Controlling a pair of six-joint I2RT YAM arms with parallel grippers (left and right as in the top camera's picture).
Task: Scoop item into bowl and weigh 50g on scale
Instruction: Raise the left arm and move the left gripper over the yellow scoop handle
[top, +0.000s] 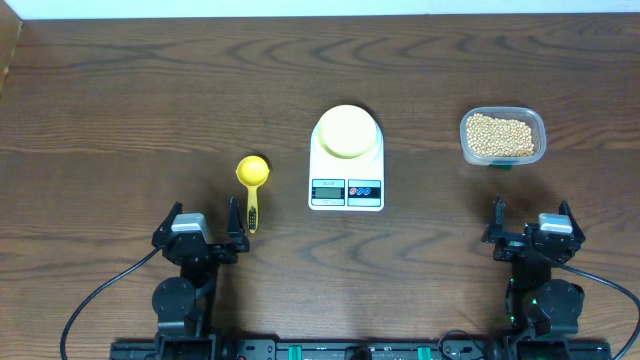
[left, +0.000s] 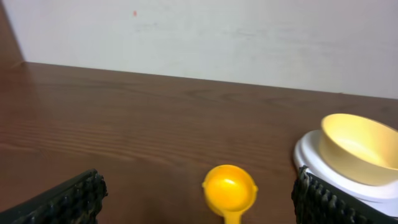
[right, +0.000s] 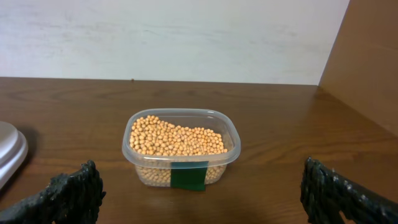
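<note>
Left gripper: fingers spread wide, empty. Just ahead, slightly to the right, lies the yellow scoop, cup away from you and handle toward the fingers. Farther ahead and to their right, the bowl sits empty on the scale. Right gripper: fingers likewise apart, empty. Straight ahead stands the clear tub filled with beans. First step is likely taking the scoop: centre your left pads over the handle, not the cup, close squarely, and lift with the cup level, so that later scoops carry cleanly to the bowl.
</note>
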